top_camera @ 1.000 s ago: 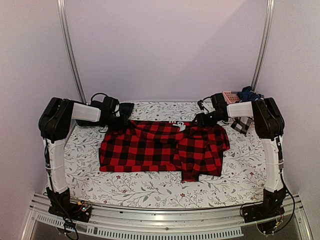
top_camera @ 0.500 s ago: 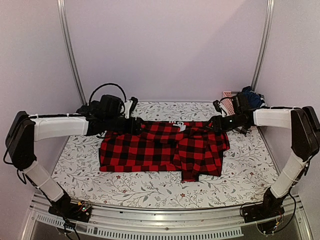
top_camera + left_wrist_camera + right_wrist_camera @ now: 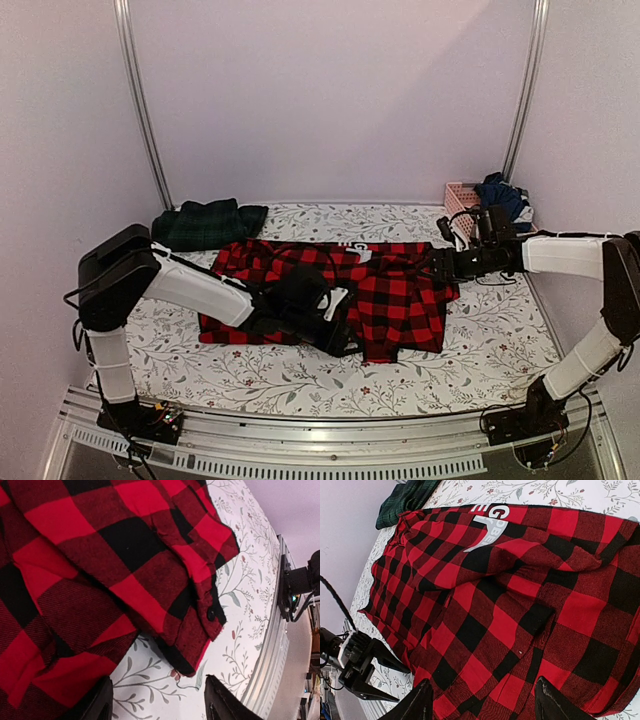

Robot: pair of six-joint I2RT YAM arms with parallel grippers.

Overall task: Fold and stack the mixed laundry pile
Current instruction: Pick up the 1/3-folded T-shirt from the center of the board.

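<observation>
Both jaws stand wide and empty; the shirt (image 3: pixel 300 285) lies flat on the worktop (image 3: pixel 300 378), long axis side to side, its cuff (image 3: pixel 200 605) just ahead of the left jaws, farther from the right.

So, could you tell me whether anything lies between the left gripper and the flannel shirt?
Nothing visible does: the open left gripper faces the flannel shirt directly, with only bare table cloth between them.

flannel shirt (image 3: pixel 125 545) cropped, basket (image 3: pixel 460 196) half hidden
</observation>
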